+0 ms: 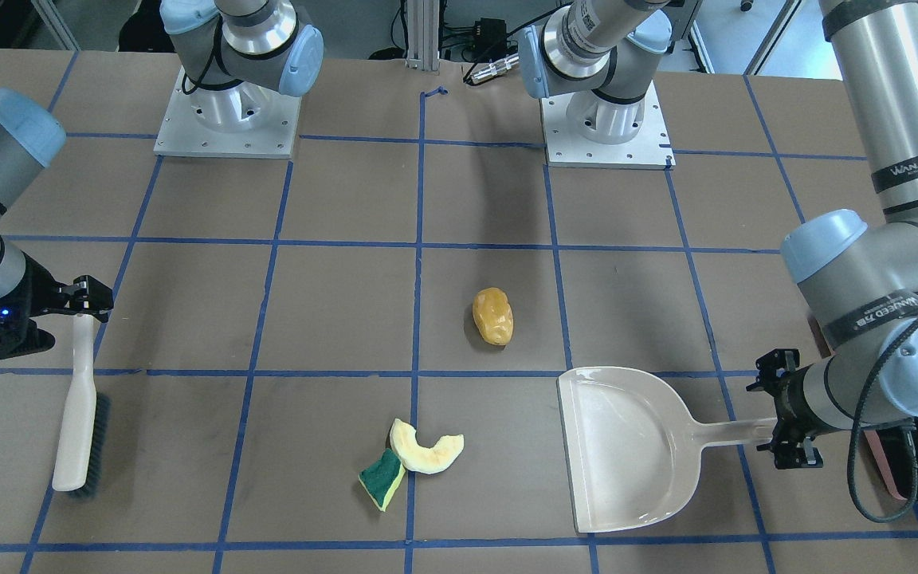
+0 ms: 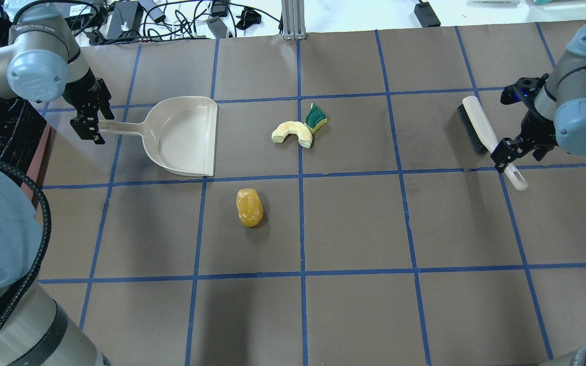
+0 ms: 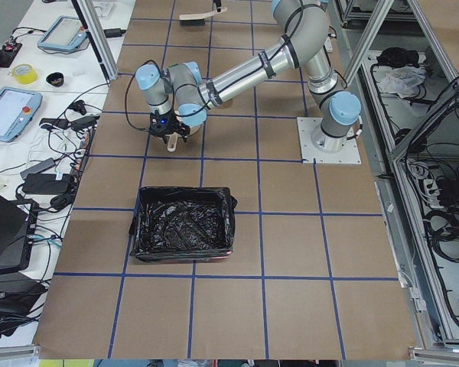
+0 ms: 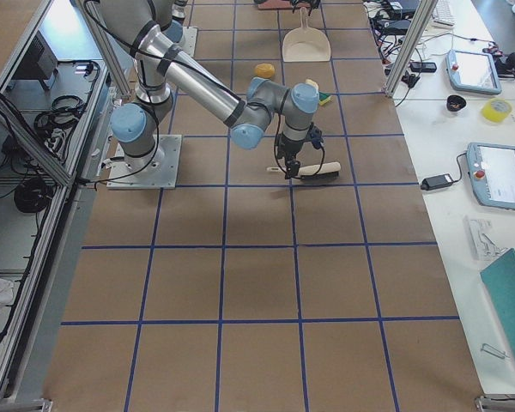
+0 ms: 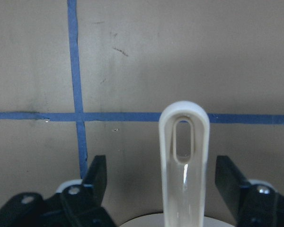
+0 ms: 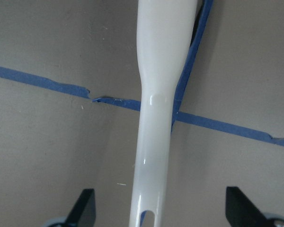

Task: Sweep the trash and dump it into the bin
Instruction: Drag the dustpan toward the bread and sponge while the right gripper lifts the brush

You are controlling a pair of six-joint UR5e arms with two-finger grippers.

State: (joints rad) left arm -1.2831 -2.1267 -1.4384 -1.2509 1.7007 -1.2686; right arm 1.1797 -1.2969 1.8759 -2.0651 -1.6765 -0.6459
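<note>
Overhead exterior view, from its left edge: the bin [image 2: 42, 147], pink with a crinkled black bag inside, stands at the table [image 2: 354, 223] border, partly hidden behind my own left arm. Just beside it is my left gripper [image 2: 94, 114], placed over the end of the handle of the beige dustpan [image 2: 183, 134]. In the left wrist view my fingers [image 5: 94, 182] stand spread on both sides of this handle, with a gap on each side, so they are released and grasp nothing. The dustpan lies flat, with its wide mouth turned to the right, toward the trash. Nearer to me, in the next square of blue tape, the glossy yellow-brown lump [image 2: 250, 207] lies alone, well apart from the other two pieces. More to the right and farther from me, the pale crescent slice [image 2: 291, 133] lies on a blue line, and the green-and-yellow sponge piece [image 2: 316, 118] touches its far end. All three pieces are on the table, outside the bin. Far to the right lies the brush [image 2: 481, 129], with its dark bristles turned toward the trash. My right gripper [image 2: 511, 124] is over its handle; in the right wrist view these fingers [image 6: 83, 208] are also wide apart, clear of the handle.
</note>
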